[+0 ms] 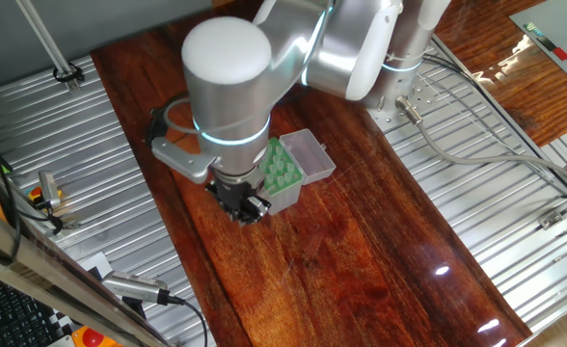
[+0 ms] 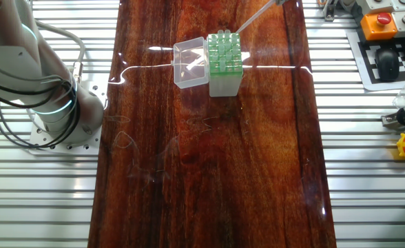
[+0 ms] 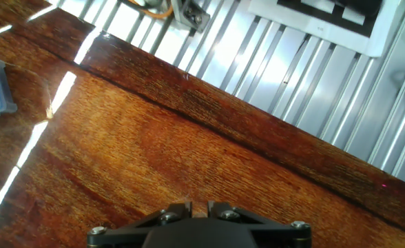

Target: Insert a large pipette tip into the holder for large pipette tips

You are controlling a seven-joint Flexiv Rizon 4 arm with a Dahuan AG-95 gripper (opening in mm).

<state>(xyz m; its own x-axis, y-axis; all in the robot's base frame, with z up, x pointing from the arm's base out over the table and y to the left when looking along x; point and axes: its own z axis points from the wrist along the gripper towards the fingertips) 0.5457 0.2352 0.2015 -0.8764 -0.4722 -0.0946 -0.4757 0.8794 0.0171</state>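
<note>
The gripper [image 3: 200, 207], jaws narrowed, carries the thin translucent pipette tip [image 2: 252, 19] high above the table, to one side of the green-topped holder box [image 2: 224, 55]. I judge alignment is next: centre over a hole.

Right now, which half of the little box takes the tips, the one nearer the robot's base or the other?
The other: the holder, with its green perforated top. The half nearer the base is just the clear lid, lying open.
</note>
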